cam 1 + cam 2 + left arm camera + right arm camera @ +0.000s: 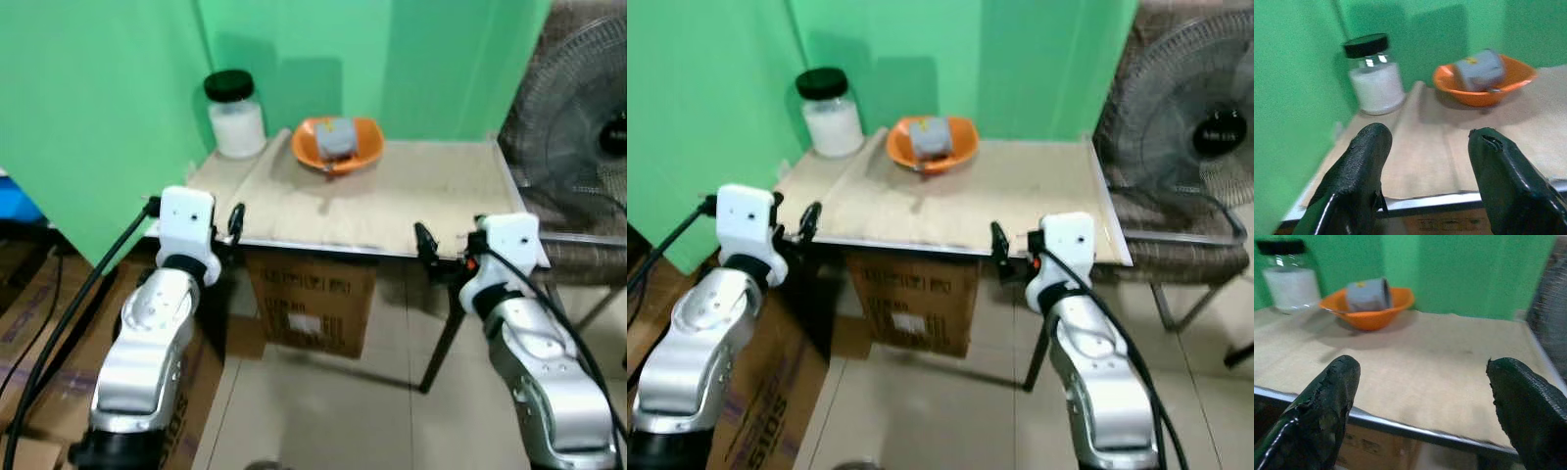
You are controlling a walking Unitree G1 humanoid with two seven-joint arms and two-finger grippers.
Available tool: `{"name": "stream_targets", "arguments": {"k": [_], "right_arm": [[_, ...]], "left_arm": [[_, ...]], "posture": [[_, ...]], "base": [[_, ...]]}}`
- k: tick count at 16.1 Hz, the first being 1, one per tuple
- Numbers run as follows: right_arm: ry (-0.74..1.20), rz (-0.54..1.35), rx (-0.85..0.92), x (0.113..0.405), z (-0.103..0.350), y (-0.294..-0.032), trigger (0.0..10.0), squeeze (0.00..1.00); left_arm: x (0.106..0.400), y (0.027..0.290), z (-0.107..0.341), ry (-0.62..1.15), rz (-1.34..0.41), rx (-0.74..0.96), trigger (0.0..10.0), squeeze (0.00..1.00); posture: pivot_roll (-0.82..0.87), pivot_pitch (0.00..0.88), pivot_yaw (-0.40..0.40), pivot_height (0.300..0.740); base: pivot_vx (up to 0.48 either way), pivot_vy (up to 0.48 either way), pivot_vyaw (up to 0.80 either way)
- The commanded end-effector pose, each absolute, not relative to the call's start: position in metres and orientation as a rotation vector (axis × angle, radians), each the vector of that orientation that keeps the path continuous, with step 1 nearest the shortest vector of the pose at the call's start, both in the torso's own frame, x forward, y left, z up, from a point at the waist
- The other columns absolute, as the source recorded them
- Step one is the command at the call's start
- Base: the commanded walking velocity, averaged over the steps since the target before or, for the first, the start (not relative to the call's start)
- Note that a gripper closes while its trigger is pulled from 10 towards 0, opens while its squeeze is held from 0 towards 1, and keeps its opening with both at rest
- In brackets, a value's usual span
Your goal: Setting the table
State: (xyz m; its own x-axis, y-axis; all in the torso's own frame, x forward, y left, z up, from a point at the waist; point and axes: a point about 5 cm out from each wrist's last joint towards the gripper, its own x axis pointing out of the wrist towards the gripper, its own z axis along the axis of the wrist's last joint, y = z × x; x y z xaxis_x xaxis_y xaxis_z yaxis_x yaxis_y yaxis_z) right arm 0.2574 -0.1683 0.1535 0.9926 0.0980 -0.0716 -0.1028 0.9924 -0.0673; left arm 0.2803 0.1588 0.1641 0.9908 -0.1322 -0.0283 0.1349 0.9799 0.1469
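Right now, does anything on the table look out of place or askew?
Yes: a grey cup lies tipped on its side inside the orange bowl at the table's far edge, not upright. The black-lidded jar beside it stands upright. No spill shows.

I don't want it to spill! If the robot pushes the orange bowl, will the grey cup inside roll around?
Probably. The grey cup lies on its side in the orange bowl, so it may rock or roll. The bowl looks shallow and light, so it would likely slide easily.
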Motion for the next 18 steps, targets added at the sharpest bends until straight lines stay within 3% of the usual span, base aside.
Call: {"name": "stream_targets", "arguments": {"k": [1, 6, 9, 11, 12, 13, 14, 15, 18], "right_arm": [[0.059, 0.102, -0.076, 0.2582, 0.1555, -0.1674, 10.0, 0.78], [0.048, 0.111, -0.083, 0.26, 0.1583, -0.1673, 10.0, 0.86], [0.044, 0.086, -0.084, 0.2617, 0.1595, -0.1692, 10.0, 0.83], [0.042, 0.07, -0.081, 0.262, 0.1598, -0.1706, 10.0, 0.78], [0.044, 0.07, -0.078, 0.262, 0.1596, -0.1708, 10.0, 0.67], [0.046, 0.068, -0.076, 0.2619, 0.1595, -0.171, 10.0, 0.22], [0.048, 0.065, -0.071, 0.2618, 0.1594, -0.1712, 10.0, 0.08], [0.05, 0.063, -0.069, 0.2617, 0.1593, -0.1714, 10.0, 0.0], [0.058, 0.057, -0.064, 0.2617, 0.1589, -0.1731, 10.0, 0.0]], "left_arm": [[0.2816, 0.159, 0.1651, 0.012, -0.144, 0.164, 10.0, 0.0], [0.2797, 0.1562, 0.1656, 0.004, -0.168, 0.14, 10.0, 0.0], [0.279, 0.1559, 0.1646, 0.007, -0.171, 0.123, 10.0, 0.0], [0.2787, 0.1553, 0.1637, 0.016, -0.178, 0.096, 10.0, 0.44], [0.2784, 0.1547, 0.1632, 0.02, -0.182, 0.076, 10.0, 1.0], [0.2785, 0.1547, 0.1633, 0.02, -0.181, 0.078, 10.0, 1.0], [0.2788, 0.1545, 0.1634, 0.019, -0.179, 0.081, 10.0, 1.0], [0.2791, 0.1545, 0.1632, 0.018, -0.178, 0.088, 10.0, 1.0], [0.2786, 0.1537, 0.1628, 0.019, -0.179, 0.09, 10.0, 1.0]], "posture": [[0.05, 0.0, 0.073, 0.74], [0.05, 0.0, 0.069, 0.74], [0.05, 0.0, 0.066, 0.74], [0.05, 0.0, 0.067, 0.74], [0.05, 0.0, 0.068, 0.74], [0.05, 0.0, 0.069, 0.74], [0.05, 0.0, 0.07, 0.74], [0.04, 0.0, 0.07, 0.74], [0.04, 0.0, 0.067, 0.74]], "base": [[0.0, 0.0, 0.0], [0.195, 0.0, 0.19], [0.377, 0.0, 0.38], [0.416, 0.0, 0.0], [0.439, 0.0, 0.0], [0.442, 0.0, 0.0], [0.442, 0.0, 0.0], [0.431, 0.0, 0.0], [0.407, 0.0, 0.0]]}}
